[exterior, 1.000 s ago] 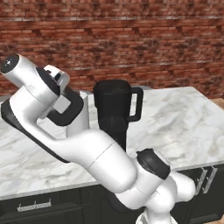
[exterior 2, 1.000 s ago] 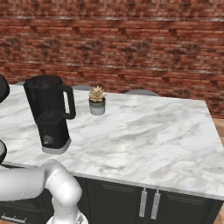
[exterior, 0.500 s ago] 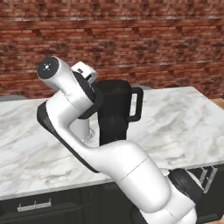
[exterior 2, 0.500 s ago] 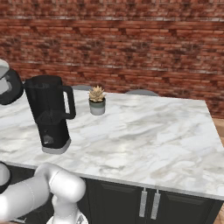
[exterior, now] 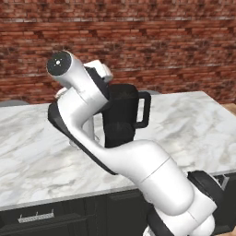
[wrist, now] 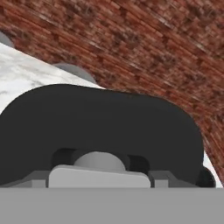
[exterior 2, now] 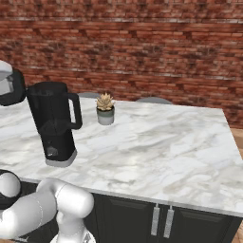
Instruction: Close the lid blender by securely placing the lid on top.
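Note:
The black blender (exterior 2: 52, 118) stands upright on the marble counter, its handle to the right and the top of its jar uncovered. In the left base view the blender (exterior: 123, 113) is partly hidden behind my arm. The lid (wrist: 100, 118) is a black rounded cap that spreads across the hand view very close to the camera. My gripper (wrist: 99, 162) is shut on the lid's light grey centre. From the right base view my gripper (exterior 2: 10, 88) hangs just left of the jar's rim, at about the height of its top.
A small potted succulent (exterior 2: 105, 109) stands right of the blender, toward the back of the marble counter (exterior 2: 166, 147). A brick wall runs behind it. Grey chair backs (exterior 2: 152, 100) show past the far edge. Dark cabinets sit under the front edge.
My arm has swung right toward the blender, bringing the hand from the far left up beside the jar's top. The blender and the plant have not moved.

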Motion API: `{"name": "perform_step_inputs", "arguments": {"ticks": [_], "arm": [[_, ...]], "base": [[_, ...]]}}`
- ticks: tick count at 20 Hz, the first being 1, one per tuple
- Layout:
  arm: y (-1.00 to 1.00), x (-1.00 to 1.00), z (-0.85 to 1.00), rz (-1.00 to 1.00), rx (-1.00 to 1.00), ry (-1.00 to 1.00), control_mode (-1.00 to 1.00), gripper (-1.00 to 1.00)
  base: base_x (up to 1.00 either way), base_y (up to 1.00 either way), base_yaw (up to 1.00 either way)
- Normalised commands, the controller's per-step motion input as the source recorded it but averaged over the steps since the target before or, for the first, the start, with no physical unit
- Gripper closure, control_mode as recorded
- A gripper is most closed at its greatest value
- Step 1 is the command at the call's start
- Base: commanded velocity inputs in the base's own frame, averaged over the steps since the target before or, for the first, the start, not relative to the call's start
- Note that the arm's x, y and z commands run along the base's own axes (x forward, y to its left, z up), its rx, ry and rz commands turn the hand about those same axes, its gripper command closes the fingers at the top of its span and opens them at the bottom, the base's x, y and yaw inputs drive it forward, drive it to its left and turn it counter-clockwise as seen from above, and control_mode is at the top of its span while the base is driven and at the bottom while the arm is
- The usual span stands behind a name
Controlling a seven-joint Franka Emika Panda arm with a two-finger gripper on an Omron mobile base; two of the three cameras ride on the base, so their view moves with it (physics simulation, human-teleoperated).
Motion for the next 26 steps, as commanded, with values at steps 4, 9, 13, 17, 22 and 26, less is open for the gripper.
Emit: {"name": "perform_step_inputs", "arguments": {"ticks": [4, 9, 13, 17, 22, 26], "arm": [[-0.49, 0.01, 0.74, -0.24, 0.21, 0.0, -1.0, 1.0], [-0.58, -0.08, 0.65, -0.23, 0.18, 0.0, -1.0, 1.0], [-0.62, 0.02, 0.33, -0.19, 0.12, 0.0, -1.0, 1.0], [-0.47, 0.09, 0.0, -0.12, 0.16, 0.0, -1.0, 1.0], [-0.26, 0.01, -0.16, -0.01, 0.13, -0.04, -1.0, 1.0], [-0.03, 0.0, -0.03, 0.0, 0.12, -0.13, -1.0, 1.0]], "base": [[0.0, 0.0, 0.0], [0.0, 0.0, 0.0], [0.0, 0.0, 0.0], [0.0, 0.0, 0.0], [0.0, 0.0, 0.0], [0.0, 0.0, 0.0]]}}
